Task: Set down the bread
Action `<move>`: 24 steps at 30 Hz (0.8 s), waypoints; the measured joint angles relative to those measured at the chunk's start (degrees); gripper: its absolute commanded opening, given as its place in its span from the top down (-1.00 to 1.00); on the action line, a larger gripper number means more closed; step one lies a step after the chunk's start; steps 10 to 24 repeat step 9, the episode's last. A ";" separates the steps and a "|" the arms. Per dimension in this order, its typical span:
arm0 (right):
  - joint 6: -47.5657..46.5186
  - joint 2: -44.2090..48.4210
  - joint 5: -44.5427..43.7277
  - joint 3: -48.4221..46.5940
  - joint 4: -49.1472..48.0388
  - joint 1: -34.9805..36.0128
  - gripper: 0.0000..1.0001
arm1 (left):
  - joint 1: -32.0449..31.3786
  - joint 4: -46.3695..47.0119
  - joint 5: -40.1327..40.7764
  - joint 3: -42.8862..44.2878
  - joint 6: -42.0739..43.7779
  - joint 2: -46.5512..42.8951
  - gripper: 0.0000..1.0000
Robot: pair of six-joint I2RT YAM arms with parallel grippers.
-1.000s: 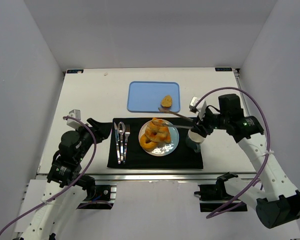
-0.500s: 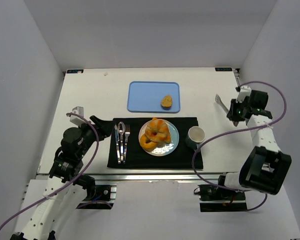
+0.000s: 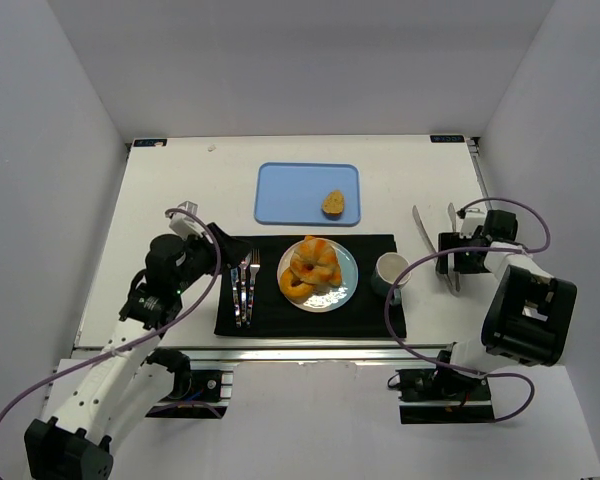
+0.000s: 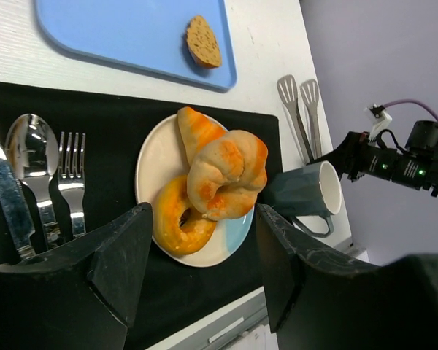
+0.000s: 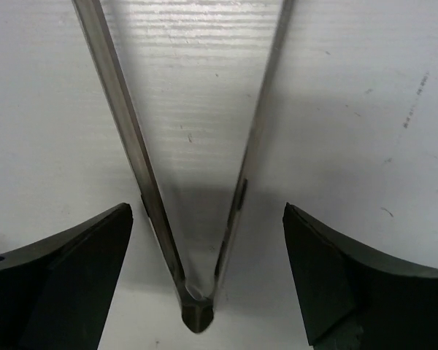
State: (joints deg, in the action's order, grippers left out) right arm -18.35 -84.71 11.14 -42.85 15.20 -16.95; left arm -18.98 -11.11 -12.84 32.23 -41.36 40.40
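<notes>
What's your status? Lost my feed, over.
Left pincer open. Right pincer open, straddling tongs. Bread piled on plate, one piece on blue tray. Mug close beside plate.

Four pieces of bread show: one croissant [image 4: 195,130], one ring-shaped bun [image 4: 174,227] and one knotted roll [image 4: 226,175] on the single plate [image 4: 150,162], plus one bread slice [image 4: 203,41] on the single blue tray [image 4: 117,29]. One black placemat [image 4: 109,117] carries one knife [image 4: 7,197], one spoon [image 4: 31,152], one fork [image 4: 71,182] and one mug [image 4: 306,191]. One pair of tongs [image 4: 290,95] lies on the table.
</notes>
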 measured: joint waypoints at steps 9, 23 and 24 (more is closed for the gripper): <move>-6.03 8.85 3.02 -12.48 11.45 -1.75 -0.79 | 0.00 3.23 -4.50 0.00 1.70 6.45 -0.37; -6.03 8.85 3.02 -12.48 11.45 -1.75 -0.79 | 0.00 3.23 -4.50 0.00 1.70 6.45 -0.37; -6.03 8.85 3.02 -12.48 11.45 -1.75 -0.79 | 0.00 3.23 -4.50 0.00 1.70 6.45 -0.37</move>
